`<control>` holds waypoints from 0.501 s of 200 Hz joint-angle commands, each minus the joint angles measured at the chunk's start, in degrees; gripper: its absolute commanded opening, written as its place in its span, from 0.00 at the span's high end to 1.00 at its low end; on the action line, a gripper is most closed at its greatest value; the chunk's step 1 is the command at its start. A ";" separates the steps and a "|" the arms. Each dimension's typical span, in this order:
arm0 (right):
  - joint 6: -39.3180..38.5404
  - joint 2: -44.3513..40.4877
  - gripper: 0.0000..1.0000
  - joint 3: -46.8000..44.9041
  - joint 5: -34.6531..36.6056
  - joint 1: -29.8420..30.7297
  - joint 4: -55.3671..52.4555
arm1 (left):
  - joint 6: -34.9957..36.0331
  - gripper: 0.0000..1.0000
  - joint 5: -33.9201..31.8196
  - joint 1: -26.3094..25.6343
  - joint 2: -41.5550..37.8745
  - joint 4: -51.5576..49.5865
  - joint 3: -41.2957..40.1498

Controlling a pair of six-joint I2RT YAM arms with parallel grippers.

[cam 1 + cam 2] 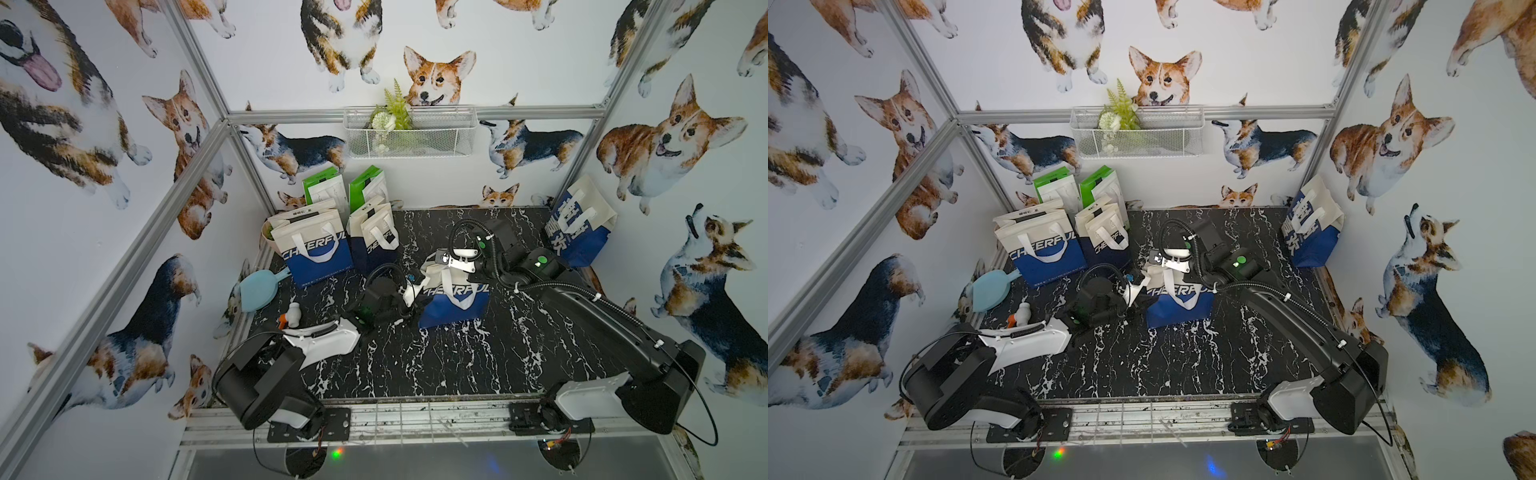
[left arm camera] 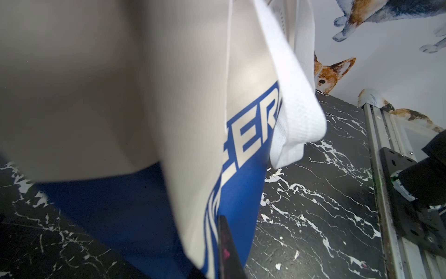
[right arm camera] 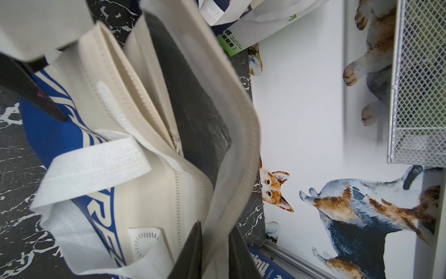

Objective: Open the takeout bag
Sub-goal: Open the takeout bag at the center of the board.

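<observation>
Takeout bag (image 1: pixel 453 305) stands upright mid tabletop (image 1: pixel 457 365). Left gripper (image 1: pixel 411 289) is clamped on its side edge. Right gripper (image 3: pixel 214 232) straddles the top rim w/ fabric btwn its fingers, can't tell if it's pinching tbh.

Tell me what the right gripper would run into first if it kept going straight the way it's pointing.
The bag: its back wall already runs between the fingers of the right gripper, so going on would push into that cloth first. How far things lie beyond it is unclear.
</observation>
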 commanded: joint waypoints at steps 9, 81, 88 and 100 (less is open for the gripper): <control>0.82 1.07 0.83 0.62 0.70 -0.19 -0.63 | 0.55 1.00 0.05 -0.01 0.00 -5.95 -0.20; -4.73 2.57 1.00 8.74 1.21 -1.01 -6.44 | 0.64 1.00 -0.03 0.00 0.09 -6.04 -0.13; -5.44 3.24 1.00 10.62 1.01 -1.35 -7.98 | 0.64 1.00 -0.16 -0.03 0.01 -6.12 -0.11; -6.96 4.34 1.00 13.43 0.29 -2.45 -10.25 | 0.75 1.00 -0.55 0.02 -0.26 -6.12 -0.28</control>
